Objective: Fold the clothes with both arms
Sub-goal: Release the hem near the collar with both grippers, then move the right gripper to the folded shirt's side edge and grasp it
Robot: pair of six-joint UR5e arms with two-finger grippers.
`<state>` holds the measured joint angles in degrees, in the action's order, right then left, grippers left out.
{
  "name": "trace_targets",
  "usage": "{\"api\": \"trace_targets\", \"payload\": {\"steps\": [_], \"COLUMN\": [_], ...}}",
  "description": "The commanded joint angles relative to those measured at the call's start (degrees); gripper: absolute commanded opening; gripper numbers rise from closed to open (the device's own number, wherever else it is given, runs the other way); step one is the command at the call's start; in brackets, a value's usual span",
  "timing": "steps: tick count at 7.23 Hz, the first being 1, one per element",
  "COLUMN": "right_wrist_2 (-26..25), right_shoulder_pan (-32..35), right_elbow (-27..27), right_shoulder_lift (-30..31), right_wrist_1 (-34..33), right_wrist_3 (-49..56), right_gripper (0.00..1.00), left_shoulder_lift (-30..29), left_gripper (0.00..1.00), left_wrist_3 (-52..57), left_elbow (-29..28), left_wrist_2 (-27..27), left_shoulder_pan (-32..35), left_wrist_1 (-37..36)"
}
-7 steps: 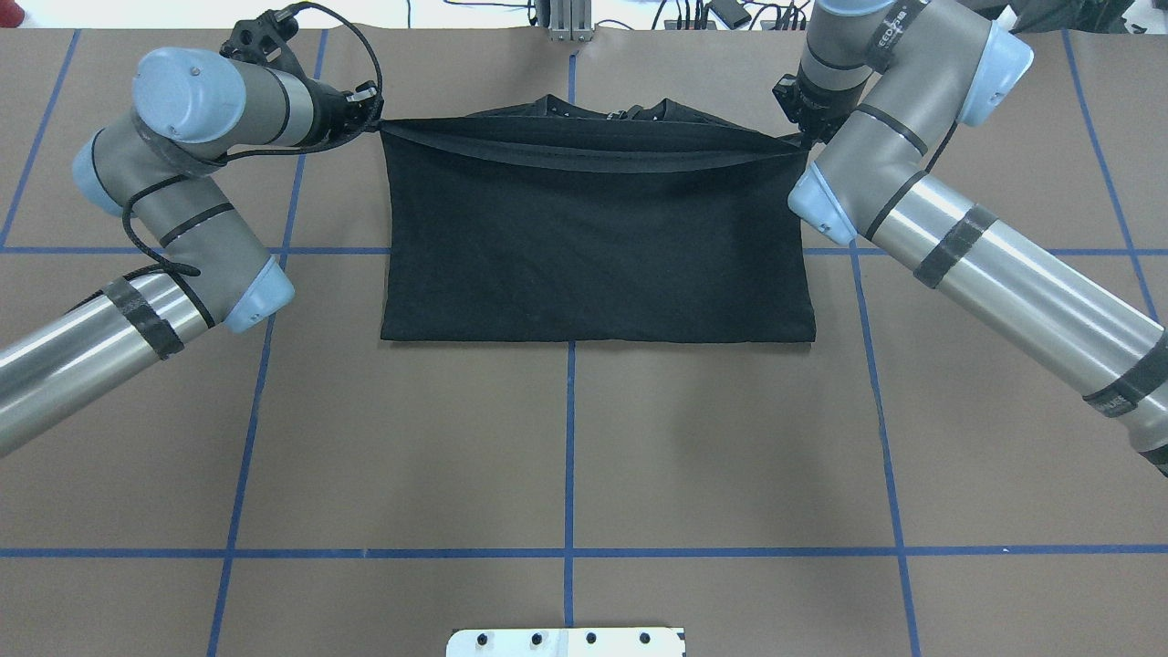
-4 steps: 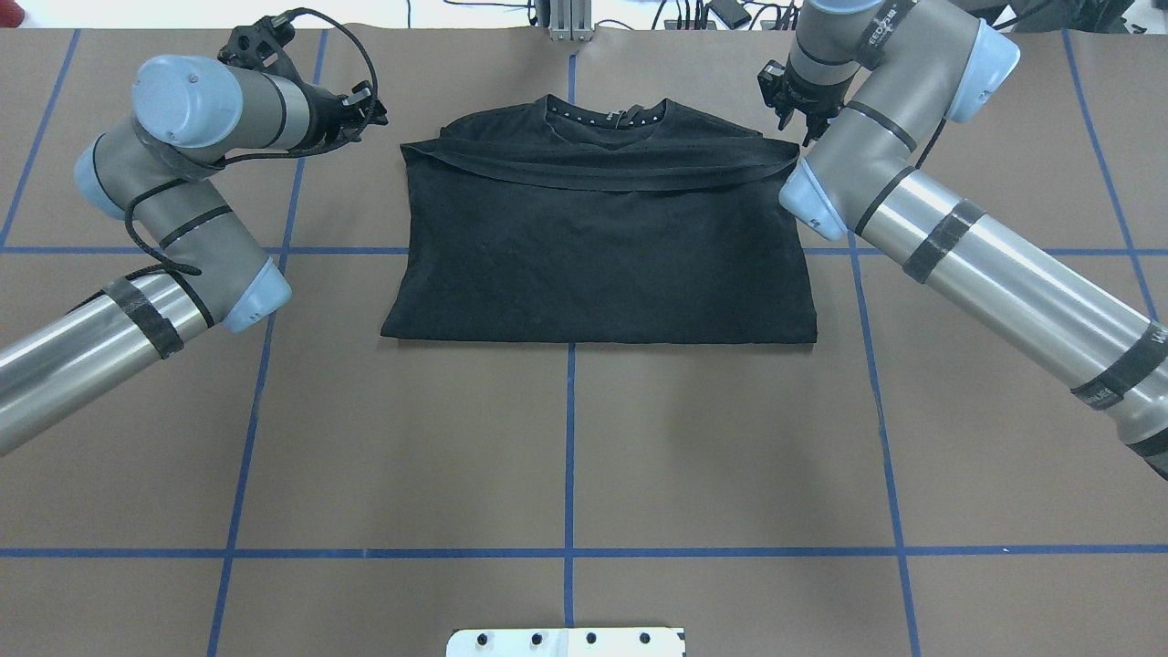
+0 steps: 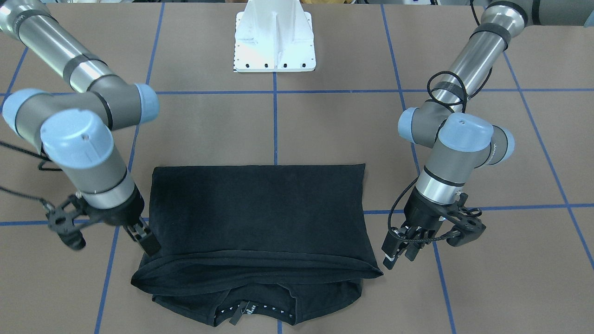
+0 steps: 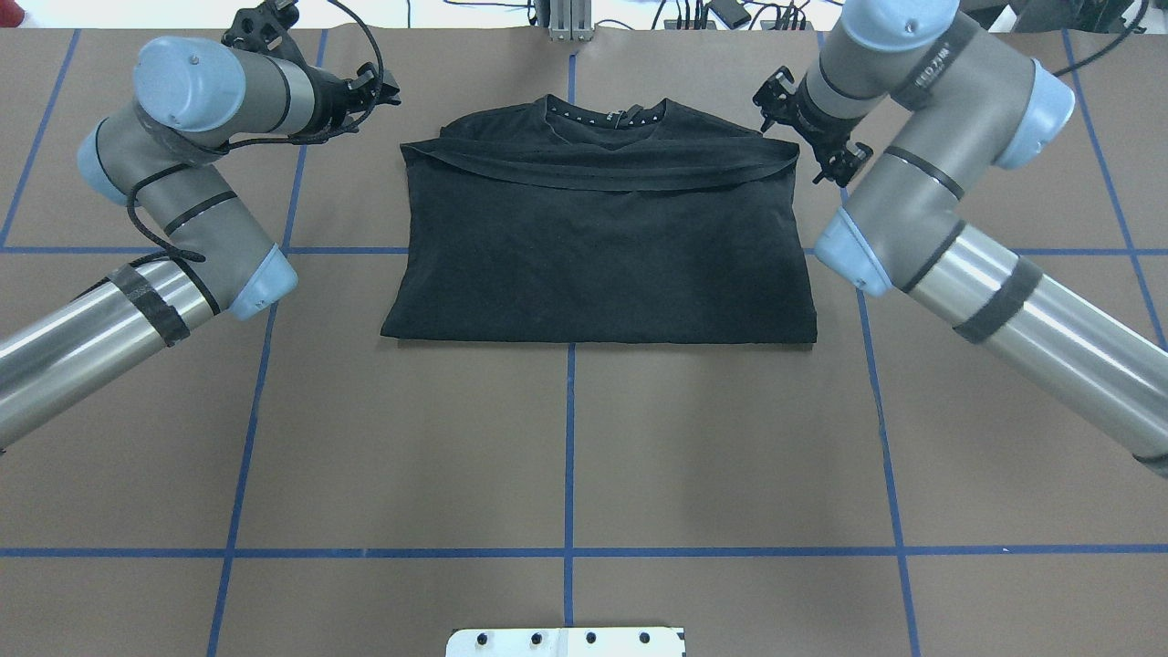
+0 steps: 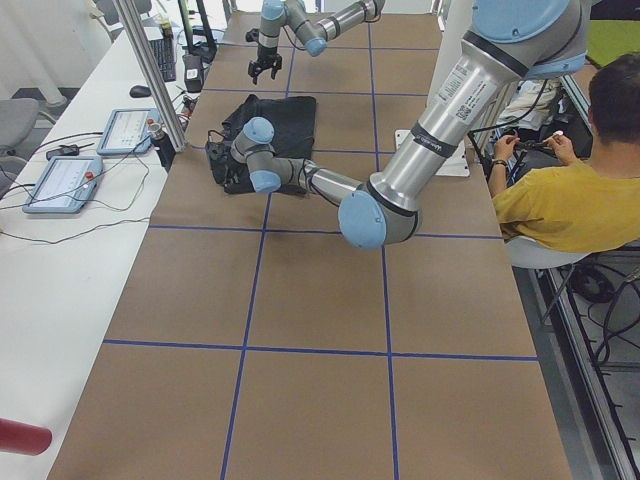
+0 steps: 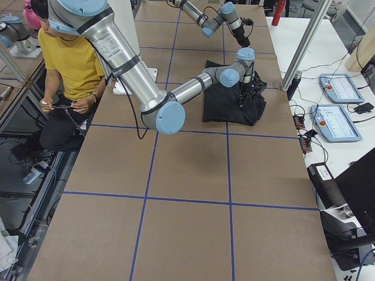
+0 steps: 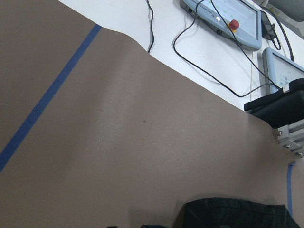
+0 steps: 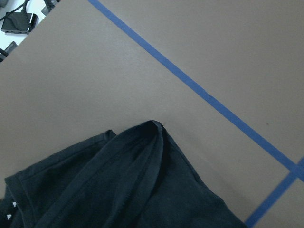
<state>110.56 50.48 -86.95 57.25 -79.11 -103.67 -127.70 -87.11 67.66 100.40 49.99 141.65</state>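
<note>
The black T-shirt (image 4: 602, 246) lies folded on the brown table, its hem edge laid across just below the collar (image 4: 607, 114). In the front-facing view the shirt (image 3: 260, 213) sits between both arms. My left gripper (image 4: 381, 91) hovers off the shirt's far left corner; it (image 3: 397, 254) is open with nothing between its fingers. My right gripper (image 3: 148, 242) stands open right beside the fold's corner, a little apart from the cloth. Both wrist views show only the shirt's edge (image 7: 237, 213) (image 8: 133, 190) and no fingers.
Blue tape lines (image 4: 569, 438) grid the table. The white base mount (image 3: 274, 41) sits at the robot's side. A seated person in a yellow shirt (image 5: 570, 200) is beside the table. Control tablets (image 6: 337, 88) and cables lie on the white bench past the far edge.
A second ago both grippers held the hem stretched taut; they have let go, the fold has dropped flat, and both grippers still hover near the shirt's top corners.
</note>
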Motion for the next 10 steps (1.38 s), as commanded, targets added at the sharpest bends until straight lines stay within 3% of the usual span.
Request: {"api": "trace_targets", "payload": {"steps": [1, 2, 4, 8, 9, 10], "right_wrist_2": [-0.78, -1.13, -5.06, -5.35, -5.35, -5.27], "right_shoulder_pan": [-5.80, -7.40, -11.26, -12.95, -13.38, -13.39], "right_elbow": [-11.10, -11.14, -11.22, -11.14, -10.96, -10.87], "right_shoulder_lift": [13.43, 16.98, 17.97, 19.21, 19.30, 19.39], "right_wrist_1": [8.89, 15.23, 15.47, 15.12, 15.12, 15.12], "right_wrist_3": [-15.00, -17.08, -17.45, -17.27, -17.27, -17.27], "right_gripper": [1.00, 0.98, 0.96, 0.88, 0.81, 0.60], "left_shoulder_lift": [-0.18, -0.09, -0.09, -0.18, -0.18, -0.18], "left_gripper": [0.77, 0.77, 0.77, 0.77, 0.77, 0.77], "left_wrist_3": [-0.68, -0.69, -0.78, -0.69, -0.78, -0.69], "left_elbow": [1.24, 2.46, 2.91, 3.09, 3.09, 3.09], "left_wrist_2": [-0.03, -0.03, -0.12, -0.03, -0.03, -0.03], "left_shoulder_pan": [-0.07, -0.07, -0.07, -0.16, -0.16, -0.16], "left_wrist_1": [-0.76, -2.76, -2.87, -2.96, -2.96, -2.96]}}
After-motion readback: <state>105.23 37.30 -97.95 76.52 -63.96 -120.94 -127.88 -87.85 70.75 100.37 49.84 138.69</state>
